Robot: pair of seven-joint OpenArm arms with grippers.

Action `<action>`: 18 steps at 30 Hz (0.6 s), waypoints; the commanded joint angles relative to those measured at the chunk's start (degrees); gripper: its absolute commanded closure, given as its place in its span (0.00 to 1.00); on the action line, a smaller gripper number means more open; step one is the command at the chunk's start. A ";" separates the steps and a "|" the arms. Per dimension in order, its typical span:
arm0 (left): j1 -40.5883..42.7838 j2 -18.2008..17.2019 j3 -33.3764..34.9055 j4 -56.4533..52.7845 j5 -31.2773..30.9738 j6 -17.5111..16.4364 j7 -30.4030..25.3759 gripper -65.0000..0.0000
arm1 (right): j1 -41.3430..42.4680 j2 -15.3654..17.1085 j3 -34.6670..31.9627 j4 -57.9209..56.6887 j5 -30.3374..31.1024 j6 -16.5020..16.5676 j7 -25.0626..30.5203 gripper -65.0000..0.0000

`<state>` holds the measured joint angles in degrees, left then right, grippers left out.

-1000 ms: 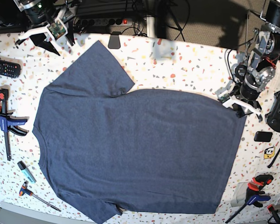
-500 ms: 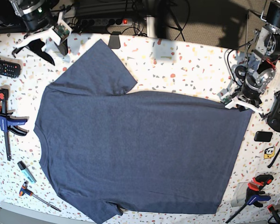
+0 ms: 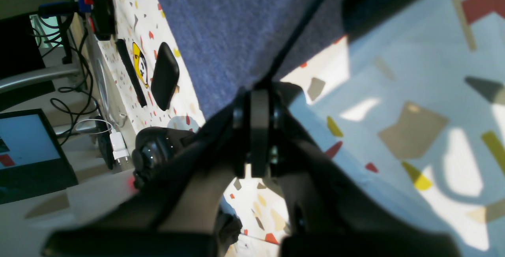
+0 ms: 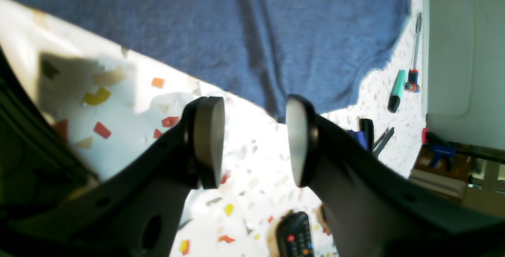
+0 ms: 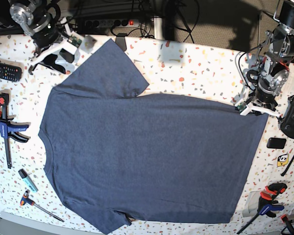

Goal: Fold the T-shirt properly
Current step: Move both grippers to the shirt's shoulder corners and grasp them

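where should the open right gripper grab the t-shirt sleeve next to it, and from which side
Judging by the layout, the right gripper would best take the outer hem edge of the upper sleeve of the T-shirt, coming from the bare table side beside it. The sleeve lies flat and spread, so only its edge offers a lip for the open jaws to slide one finger under.

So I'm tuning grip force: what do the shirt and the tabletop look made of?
T-shirt: soft knit, probably cotton jersey, matte heathered navy with a fuzzy weave close up. Table: hard, smooth white terrazzo-pattern surface with colored chips, possibly printed laminate; it glares in sunlight.
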<state>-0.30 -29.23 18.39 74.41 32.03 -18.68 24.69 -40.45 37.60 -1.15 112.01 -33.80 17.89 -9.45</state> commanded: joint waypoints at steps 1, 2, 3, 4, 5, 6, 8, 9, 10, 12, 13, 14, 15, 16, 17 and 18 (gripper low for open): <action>1.57 -0.31 0.55 -0.81 -0.81 -3.37 2.91 1.00 | 1.16 0.66 -0.81 -0.61 -0.57 -0.68 0.44 0.60; 1.57 -0.31 0.55 -0.81 -0.83 -3.37 2.89 1.00 | 2.45 0.68 -2.21 -2.08 -0.55 -0.66 0.44 0.60; 1.55 -0.31 0.55 -0.81 -0.81 -3.37 2.89 1.00 | 3.74 0.72 -3.65 -3.48 -0.57 -0.66 0.39 0.60; 1.53 -0.31 0.55 -0.81 -0.81 -3.37 2.89 1.00 | 4.98 0.94 -5.07 -4.74 -0.57 -0.66 0.39 0.60; 1.55 -0.31 0.55 -0.81 -0.81 -3.37 2.89 1.00 | 6.27 1.18 -6.51 -5.86 -0.61 -0.66 0.39 0.60; 1.55 -0.31 0.55 -0.81 -0.81 -3.37 2.89 1.00 | 7.52 1.36 -7.89 -6.88 -0.92 -0.63 0.24 0.60; 1.55 -0.33 0.55 -0.81 -0.79 -3.37 2.93 1.00 | 9.94 1.46 -10.40 -8.74 -2.54 -0.31 -0.52 0.60; 1.53 -0.33 0.55 -0.81 -0.79 -3.37 2.91 1.00 | 11.15 1.46 -11.58 -9.62 -3.08 0.00 -0.76 0.60; 1.51 -0.31 0.55 -0.81 -0.81 -3.37 2.91 1.00 | 12.26 1.46 -12.87 -10.56 -3.58 0.11 -0.92 0.60; 1.53 -0.33 0.55 -0.81 -0.79 -3.37 2.91 1.00 | 14.25 1.46 -15.21 -12.11 -3.56 0.13 -1.22 0.60; 1.55 -0.33 0.55 -0.81 -0.79 -3.37 2.93 1.00 | 15.15 1.44 -16.15 -12.68 -3.54 0.11 -1.38 0.60; 1.55 -0.33 0.55 -0.81 -0.81 -3.37 2.93 1.00 | 16.06 1.44 -16.96 -13.18 -3.54 0.11 -1.42 0.60; 1.55 -0.33 0.55 -0.81 -0.81 -3.37 2.93 1.00 | 16.98 1.44 -17.66 -13.66 -3.54 0.11 -1.55 0.60; 1.55 -0.33 0.55 -0.81 -0.79 -3.37 2.95 1.00 | 17.86 1.44 -18.16 -14.21 -3.52 0.11 -1.55 0.60; 1.55 -0.33 0.55 -0.81 -0.81 -3.37 2.95 1.00 | 18.71 1.44 -18.58 -14.73 -3.52 0.11 -1.55 0.60; 1.55 -0.33 0.55 -0.81 -0.81 -3.37 2.95 1.00 | 19.41 1.42 -18.86 -15.30 -3.48 0.13 -1.53 0.60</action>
<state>-0.27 -29.23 18.39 74.41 32.03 -18.57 24.67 -21.34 38.24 -20.29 96.36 -37.34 17.89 -10.63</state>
